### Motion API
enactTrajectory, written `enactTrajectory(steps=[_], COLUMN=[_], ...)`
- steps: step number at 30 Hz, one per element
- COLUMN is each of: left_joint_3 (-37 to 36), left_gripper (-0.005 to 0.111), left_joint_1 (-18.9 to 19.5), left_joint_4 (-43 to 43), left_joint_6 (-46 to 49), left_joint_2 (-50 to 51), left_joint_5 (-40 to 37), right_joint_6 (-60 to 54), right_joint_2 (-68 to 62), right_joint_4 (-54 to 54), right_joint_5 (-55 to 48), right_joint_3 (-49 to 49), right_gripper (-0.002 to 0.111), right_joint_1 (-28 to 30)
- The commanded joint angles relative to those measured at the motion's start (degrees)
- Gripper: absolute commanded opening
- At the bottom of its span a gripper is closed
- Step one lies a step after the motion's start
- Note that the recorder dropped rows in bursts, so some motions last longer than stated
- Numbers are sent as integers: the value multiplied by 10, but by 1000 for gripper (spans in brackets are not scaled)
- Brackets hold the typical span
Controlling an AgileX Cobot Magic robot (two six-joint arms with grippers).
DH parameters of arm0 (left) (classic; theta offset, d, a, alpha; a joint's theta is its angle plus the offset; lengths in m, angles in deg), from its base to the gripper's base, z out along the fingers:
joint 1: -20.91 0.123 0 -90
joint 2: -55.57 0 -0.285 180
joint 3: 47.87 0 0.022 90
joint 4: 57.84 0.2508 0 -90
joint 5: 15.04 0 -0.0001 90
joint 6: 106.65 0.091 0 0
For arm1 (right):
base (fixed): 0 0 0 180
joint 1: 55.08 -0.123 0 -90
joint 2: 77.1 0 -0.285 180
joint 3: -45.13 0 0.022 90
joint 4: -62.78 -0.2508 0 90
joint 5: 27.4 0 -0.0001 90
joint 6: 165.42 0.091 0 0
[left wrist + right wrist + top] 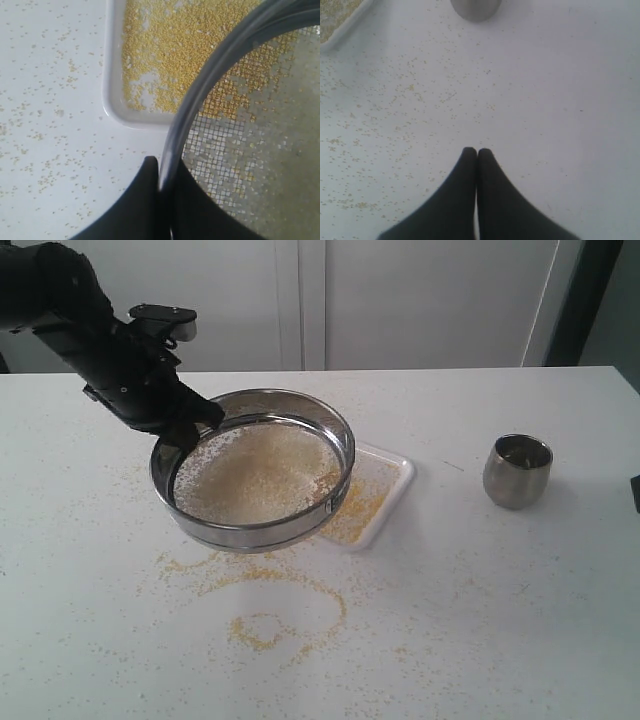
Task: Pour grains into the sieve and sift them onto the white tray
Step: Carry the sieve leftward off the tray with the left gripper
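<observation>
Your left pincer (pixel 161 172) clamps the sieve (pixel 262 534) by its rim, holding it beyond its tips, partly above the white tray (pixel 399 483), so grains (pixel 255 472) sift down; your right pincer (pixel 477 150) is clenched empty.

The wide round shiny steel sieve (pixel 250 535) hangs tilted over the table's (pixel 520 620) middle, covering the left part of the shallow glossy white rectangular tray (pixel 405 475). Pale whitish and golden-yellow grains (pixel 255 475) cover its mesh. Yellow meal lies in the tray and is scattered toward the table's near edge.
</observation>
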Motion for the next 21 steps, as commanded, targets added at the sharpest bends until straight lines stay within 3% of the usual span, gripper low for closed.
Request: enactTrajectory(steps=[1,6,16,21], left_joint_3=[-65,-127,-198,-237], left_gripper=[0,0,0,0], left_joint_1=[0,4,74,80], left_joint_4=[-19,-19,-18,-18], left_joint_6=[-2,-34,-94,-94], left_joint_2=[-47,-61,-72,-102], left_joint_5=[49,84,117,140], right_joint_6=[-3,-3,-3,-3], right_joint_2=[2,2,2,2], right_joint_4=[1,1,1,1], right_joint_5=[3,3,3,3], right_joint_3=[0,0,0,0], right_gripper=[0,0,0,0], right_joint_1=[1,1,1,1])
